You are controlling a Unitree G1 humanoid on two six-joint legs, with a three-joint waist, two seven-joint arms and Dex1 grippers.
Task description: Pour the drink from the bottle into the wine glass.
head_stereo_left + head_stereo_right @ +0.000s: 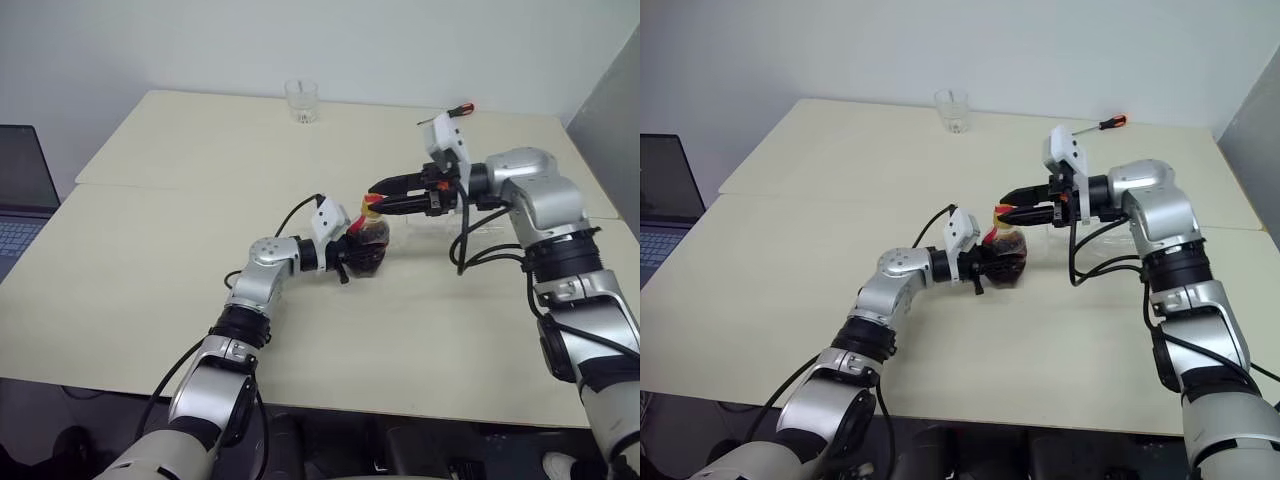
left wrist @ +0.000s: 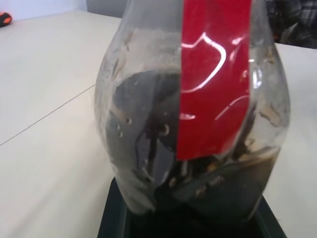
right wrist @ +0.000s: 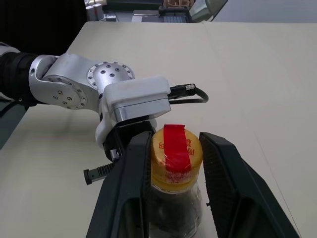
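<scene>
The left gripper [image 1: 352,252], its two black fingers pinching the belly of the small squat clear plastic bottle [image 1: 368,246], holds it upright just over the pale cream tabletop [image 1: 200,250]. The dark brown drink [image 2: 208,193] sits low in the bulbous base (a red label strip [image 2: 214,74] runs up the side and across the cap). The right gripper [image 3: 171,163] reaches in from the other side at neck height, its fingers spread to either side of the round yellow cap [image 3: 176,154] without visibly pressing on it. Farther off, a short clear tumbler [image 1: 301,100] stands near the far edge, and a red-handled screwdriver [image 1: 1098,124] lies toward the far right.
</scene>
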